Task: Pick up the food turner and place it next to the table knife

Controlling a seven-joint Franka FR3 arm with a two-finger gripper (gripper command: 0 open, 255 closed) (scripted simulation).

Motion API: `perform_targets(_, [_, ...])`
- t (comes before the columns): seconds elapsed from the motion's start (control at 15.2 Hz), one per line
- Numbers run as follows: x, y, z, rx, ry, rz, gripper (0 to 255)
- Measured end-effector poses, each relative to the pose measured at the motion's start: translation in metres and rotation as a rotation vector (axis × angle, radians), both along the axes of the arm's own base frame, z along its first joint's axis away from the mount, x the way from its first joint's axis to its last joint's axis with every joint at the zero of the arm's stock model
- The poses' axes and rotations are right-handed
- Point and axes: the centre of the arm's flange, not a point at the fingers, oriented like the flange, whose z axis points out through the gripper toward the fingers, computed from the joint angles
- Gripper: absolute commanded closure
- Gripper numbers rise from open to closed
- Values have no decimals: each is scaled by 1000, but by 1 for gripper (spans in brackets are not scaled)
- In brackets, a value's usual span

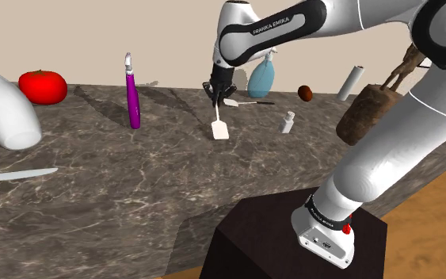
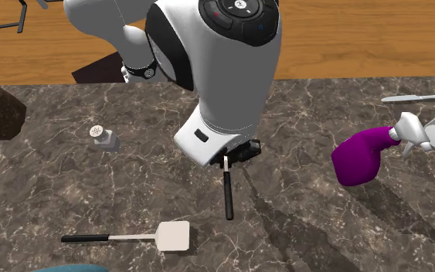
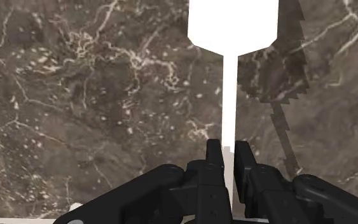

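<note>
Claw (image 3: 229, 151) pinching the thin white shaft of the food turner (image 1: 220, 129), held clear of the counter (image 1: 118, 182) near its middle. Blade is cut off by the frame in wrist view. In second exterior view the arm hides the blade and most of the claw. Table knife (image 1: 15, 174) well apart, cut off at shoulder view's left. Second turner (image 2: 130, 237) lies flat.

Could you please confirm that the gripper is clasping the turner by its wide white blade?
Not quite. The gripper is clasping the turner by its thin white shaft, not by the wide white blade, which sticks out well ahead of it. The wrist view shows this.
</note>
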Motion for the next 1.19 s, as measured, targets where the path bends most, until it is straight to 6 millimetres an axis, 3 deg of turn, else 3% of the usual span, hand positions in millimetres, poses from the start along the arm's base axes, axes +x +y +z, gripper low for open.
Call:
perform_targets(0.2, [2, 14, 12, 0, 0, 0, 255])
perform_targets(1.19, [29, 207, 13, 0, 0, 2, 255])
